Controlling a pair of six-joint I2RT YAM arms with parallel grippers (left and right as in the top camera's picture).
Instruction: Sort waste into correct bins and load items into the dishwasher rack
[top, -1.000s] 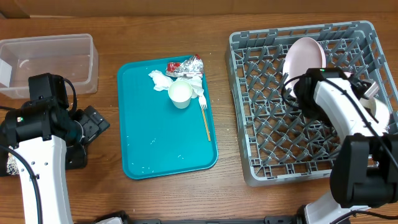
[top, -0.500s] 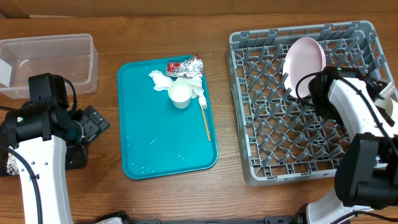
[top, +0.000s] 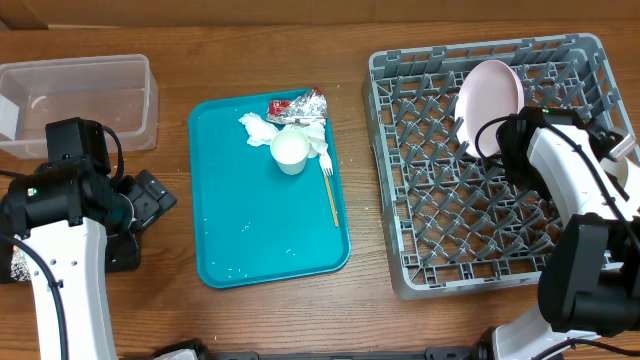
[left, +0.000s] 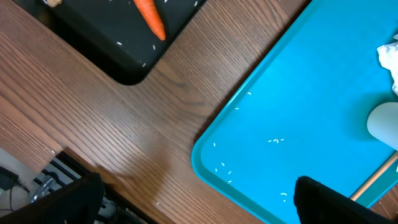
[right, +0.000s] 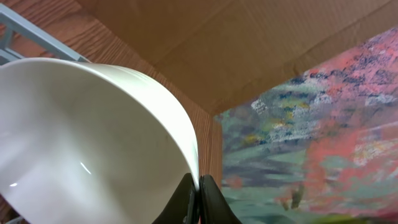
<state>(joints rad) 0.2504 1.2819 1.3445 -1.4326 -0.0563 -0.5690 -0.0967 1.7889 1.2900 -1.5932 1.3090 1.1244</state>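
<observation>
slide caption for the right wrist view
Right gripper, fingers shut on the rim of a white bowl, grey rack corner behind.

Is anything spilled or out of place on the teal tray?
Yes. Small white specks, like grains or crumbs, lie scattered on the teal tray near its corner, and a few more on the black tray beside the carrot. Nothing looks damaged.

The serving tray (top: 250, 235), bearing the cup (top: 290, 150), lies between tub (top: 75, 67) at left and rack (top: 440, 240) at right.
</observation>
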